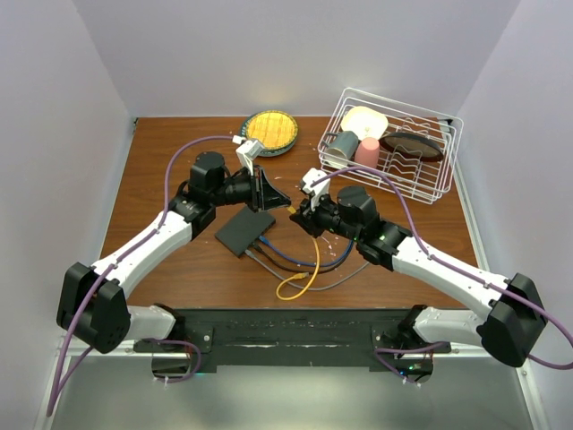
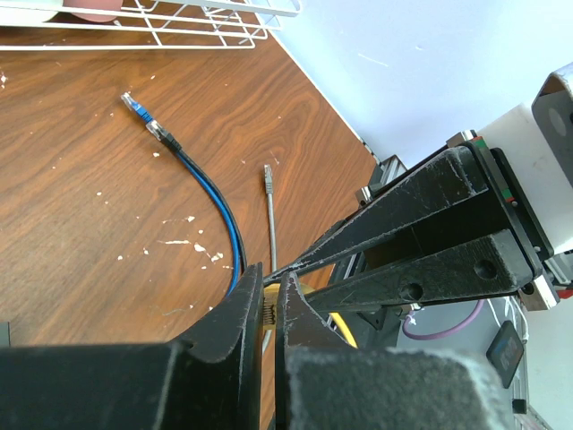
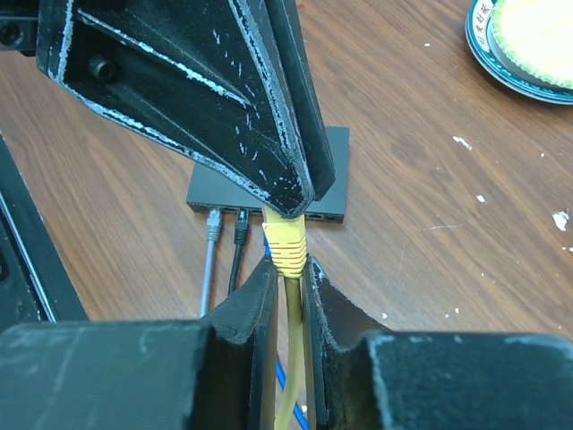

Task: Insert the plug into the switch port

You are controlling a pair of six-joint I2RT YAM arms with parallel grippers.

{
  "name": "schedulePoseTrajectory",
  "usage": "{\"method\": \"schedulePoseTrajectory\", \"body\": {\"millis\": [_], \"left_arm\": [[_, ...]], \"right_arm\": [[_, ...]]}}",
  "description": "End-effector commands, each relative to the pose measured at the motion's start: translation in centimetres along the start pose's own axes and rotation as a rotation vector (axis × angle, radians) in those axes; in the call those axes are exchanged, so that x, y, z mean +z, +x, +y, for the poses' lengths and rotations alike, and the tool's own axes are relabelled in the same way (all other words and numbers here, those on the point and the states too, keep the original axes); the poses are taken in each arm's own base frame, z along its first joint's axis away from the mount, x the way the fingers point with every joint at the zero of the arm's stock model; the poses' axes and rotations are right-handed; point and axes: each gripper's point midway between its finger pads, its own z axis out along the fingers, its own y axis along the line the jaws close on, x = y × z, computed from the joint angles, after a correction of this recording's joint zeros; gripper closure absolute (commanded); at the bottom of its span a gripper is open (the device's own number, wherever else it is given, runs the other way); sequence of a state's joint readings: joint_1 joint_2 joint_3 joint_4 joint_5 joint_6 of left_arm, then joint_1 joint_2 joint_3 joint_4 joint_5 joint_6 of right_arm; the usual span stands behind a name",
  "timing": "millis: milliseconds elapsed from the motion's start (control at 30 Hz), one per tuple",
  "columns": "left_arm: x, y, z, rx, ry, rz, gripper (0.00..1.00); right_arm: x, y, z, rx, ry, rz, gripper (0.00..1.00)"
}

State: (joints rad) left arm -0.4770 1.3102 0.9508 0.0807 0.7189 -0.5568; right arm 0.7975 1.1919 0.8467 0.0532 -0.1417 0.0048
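Right up close, right gripper [image 3: 288, 269] clenched on the yellow cable [image 3: 291, 358] at the rear end of the boot of the plug [image 3: 286, 242]. Pinching the plug's nose from the far side: left gripper [image 3: 288, 199], squeezed tight as well, almost head-on to the right one. Plug held up off the counter [image 3: 448, 269], well away from the port edge of the switch [image 3: 333, 175], not yet in. Grey cable [image 3: 209, 269] and black cable [image 3: 237, 260] already seated in that row; blue cable seated just to their right. Now the tricky bit. No driving forward with the left gripper covering the nose, so probably a release first. Danger right there: a hold only at the cord end of the boot, so possible droop or twist of the plug on letting go. Then a crooked approach, catching the port's lip rather than sliding home. Also worth watching: a flat, light-looking box, likely to skid across the counter under a push with nothing bracing it. Tight quarters beside the seated cables too, easy to nudge one or land in the wrong gap. Cannot tell the latch's orientation from here.
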Motion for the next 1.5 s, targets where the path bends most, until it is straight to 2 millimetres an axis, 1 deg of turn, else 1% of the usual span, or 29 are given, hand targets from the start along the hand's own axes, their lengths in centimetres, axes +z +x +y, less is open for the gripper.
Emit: {"method": "schedulePoseTrajectory", "body": {"millis": [0,100,133,300,333,400,433,500,533,600,633,667,700,733,833,867,967,1000,1167,1200,1267,1300,1400,1467], "left_arm": [[-0.5,-0.5,-0.7,0.034,0.024,-0.019,1.0],[-0.4,-0.3,-0.5,0.032,0.021,-0.017,1.0],[-0.4,-0.2,-0.4,0.03,0.02,-0.015,1.0],[-0.3,-0.1,0.3,0.034,-0.006,-0.013,1.0],[-0.4,-0.2,0.5,0.037,-0.018,-0.019,0.98],[-0.4,-0.3,1.1,0.033,-0.035,-0.025,0.87],[-0.5,-0.5,1.4,0.034,-0.053,-0.034,0.68],[-0.9,-0.9,2.4,0.033,-0.089,-0.054,0.51],[-1.1,-1.3,3.1,0.037,-0.123,-0.07,0.4],[-1.7,-1.8,4.5,0.029,-0.174,-0.095,0.32],[-1.9,-2.2,5.2,0.031,-0.209,-0.111,0.26],[-2.3,-2.6,6.0,0.032,-0.238,-0.127,0.24],[-2.5,-2.8,6.5,0.035,-0.262,-0.133,0.19],[-2.8,-3.2,7.5,0.041,-0.311,-0.151,0.17],[-3.9,-4.0,10.0,0.036,-0.407,-0.183,0.1],[-4.3,-4.3,10.7,0.03,-0.432,-0.197,0.1],[-5.1,-5.0,12.7,0.015,-0.492,-0.225,0.07],[-5.2,-5.1,13.1,0.011,-0.503,-0.229,0.07],[-6.0,-5.7,16.5,-0.016,-0.578,-0.257,0.06],[-6.1,-5.6,17.5,-0.02,-0.603,-0.258,0.06],[-6.4,-5.9,18.8,-0.012,-0.64,-0.268,0.06],[-6.5,-5.4,20.1,-0.017,-0.676,-0.253,0.06],[-7.1,-5.8,21.9,-0.02,-0.71,-0.267,0.06],[-7.8,-5.4,23.1,-0.033,-0.737,-0.266,0.06]], "right_arm": [[-0.6,-4.3,-0.5,0.01,0.035,-0.129,0.95],[-0.6,-4.4,-0.6,0.014,0.04,-0.137,0.96],[-0.6,-4.5,-0.5,0.015,0.04,-0.14,1.0],[-0.7,-4.4,-0.7,0.022,0.049,-0.141,1.0],[-0.6,-4.3,-0.7,0.024,0.049,-0.136,1.0],[-0.6,-4.1,-0.7,0.022,0.051,-0.13,1.0],[-0.6,-4.0,-0.7,0.024,0.051,-0.127,1.0],[-0.5,-3.6,-0.8,0.027,0.053,-0.116,1.0],[-0.3,-3.2,-0.8,0.028,0.053,-0.106,1.0],[-0.2,-2.6,-0.8,0.033,0.053,-0.092,1.0],[-0.1,-2.5,-0.8,0.038,0.053,-0.089,1.0],[0.0,-2.0,-0.8,0.04,0.053,-0.079,1.0],[0.1,-1.8,-0.8,0.052,0.053,-0.073,1.0],[0.1,-1.7,-0.7,0.056,0.051,-0.074,1.0],[0.7,-0.6,-0.7,0.074,0.047,-0.05,1.0],[1.0,0.1,-0.7,0.082,0.046,-0.037,1.0],[1.3,0.5,-0.6,0.1,0.044,-0.034,1.0],[1.5,0.9,-0.6,0.102,0.044,-0.023,1.0],[2.5,2.1,-0.9,0.114,0.056,0.002,1.0],[2.9,2.5,-1.1,0.117,0.066,0.015,1.0],[3.4,2.9,-1.4,0.123,0.071,0.024,1.0],[4.0,3.5,-1.5,0.125,0.07,0.037,1.0],[4.8,3.7,-1.8,0.13,0.073,0.045,1.0],[5.3,4.2,-2.0,0.141,0.074,0.056,1.0]]}}
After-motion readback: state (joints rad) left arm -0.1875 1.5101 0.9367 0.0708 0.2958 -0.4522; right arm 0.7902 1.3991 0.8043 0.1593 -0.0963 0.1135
